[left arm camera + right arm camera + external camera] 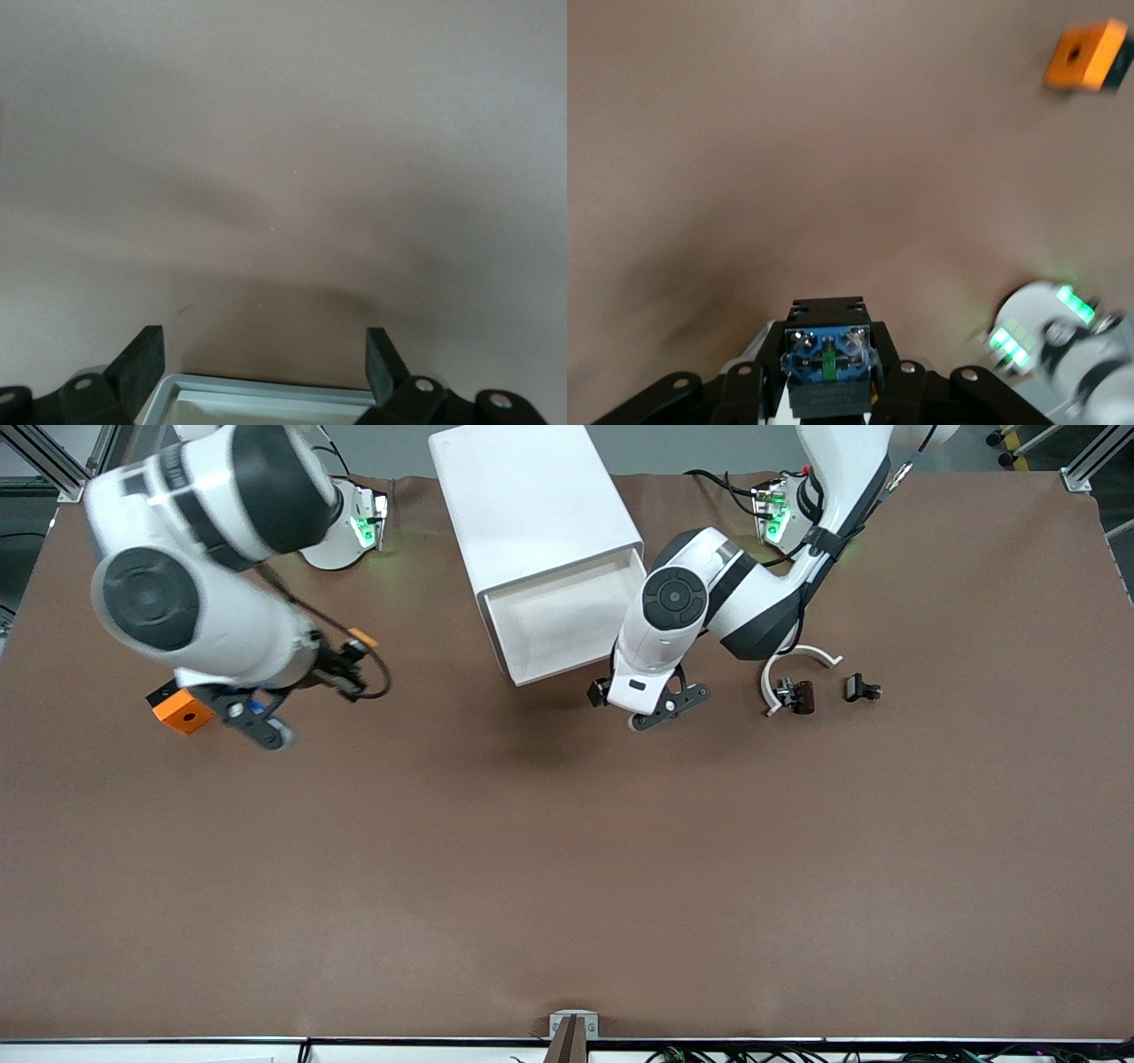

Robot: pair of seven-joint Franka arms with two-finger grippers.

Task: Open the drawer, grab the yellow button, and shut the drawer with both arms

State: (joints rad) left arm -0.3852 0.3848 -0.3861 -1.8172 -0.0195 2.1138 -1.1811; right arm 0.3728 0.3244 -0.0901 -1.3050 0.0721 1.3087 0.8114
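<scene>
The white cabinet (532, 496) stands at the robots' edge of the table with its top drawer (567, 675) pulled out; no contents show in it. My left gripper (611, 691) is open at the drawer's front edge; in the left wrist view (266, 350) the drawer's pale rim (266, 390) lies between the spread fingers (142, 363). My right gripper (252, 708) hangs over the table toward the right arm's end, beside the orange block (182, 713). In the right wrist view it (830, 372) is shut on the button (830, 350), whose blue and black body shows.
The orange square block with a round hole also shows in the right wrist view (1085, 55). Small black clips (861, 688) and a white curved band (793, 660) lie toward the left arm's end. The arm bases (354, 531) glow green.
</scene>
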